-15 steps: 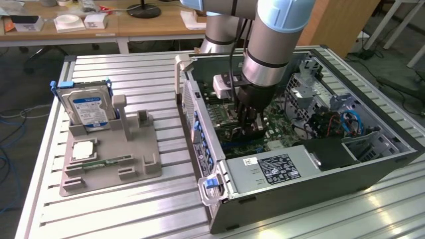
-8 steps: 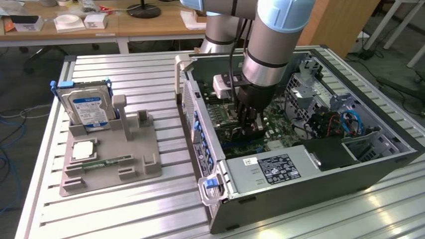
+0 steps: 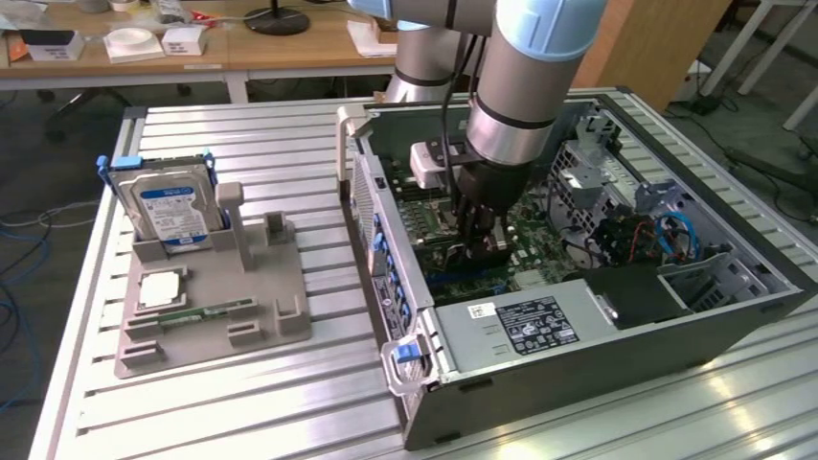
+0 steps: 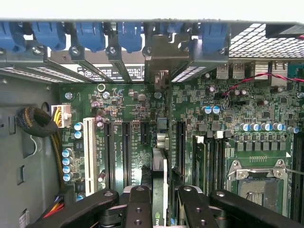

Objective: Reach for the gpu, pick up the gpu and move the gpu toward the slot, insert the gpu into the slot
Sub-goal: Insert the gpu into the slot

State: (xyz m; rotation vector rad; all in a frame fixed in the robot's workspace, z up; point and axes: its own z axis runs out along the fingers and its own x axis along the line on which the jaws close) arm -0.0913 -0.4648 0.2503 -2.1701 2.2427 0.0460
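The gpu [image 4: 161, 164] stands on edge between my gripper's two black fingers [image 4: 140, 204], and the gripper [image 4: 164, 194] is shut on it. Its pale metal bracket [image 4: 164, 57] reaches the case's rear wall, under the blue card latches [image 4: 128, 35]. The card runs along the green motherboard [image 4: 228, 118] between long black slots [image 4: 126, 152], and it hides the slot right beneath it. In the exterior view the gripper [image 3: 480, 244] is low inside the open computer case [image 3: 422, 402], just over the motherboard.
A grey fixture tray [image 3: 205, 307] on the slatted table holds a hard drive with a blue label [image 3: 172, 206] and a narrow green memory stick [image 3: 211, 311]. Inside the case are the power supply [image 3: 537, 326], a cable bundle [image 3: 665, 235] and the CPU socket [image 4: 256, 185].
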